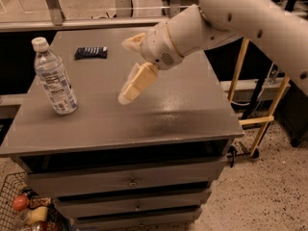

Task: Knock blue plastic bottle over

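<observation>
The blue plastic bottle (54,78) is clear and ribbed, with a white cap and a blue-and-white label. It stands upright near the left edge of the grey cabinet top (183,105). My gripper (132,85) is cream-coloured and hangs from the white arm (231,18), pointing down and to the left just above the middle of the top. It is to the right of the bottle with a clear gap between them, and nothing is in it.
A small dark packet (90,52) lies flat at the back left of the top. Drawers (130,182) run below the front edge. A wire basket (21,208) with items sits on the floor at lower left. A yellow frame (255,121) stands to the right.
</observation>
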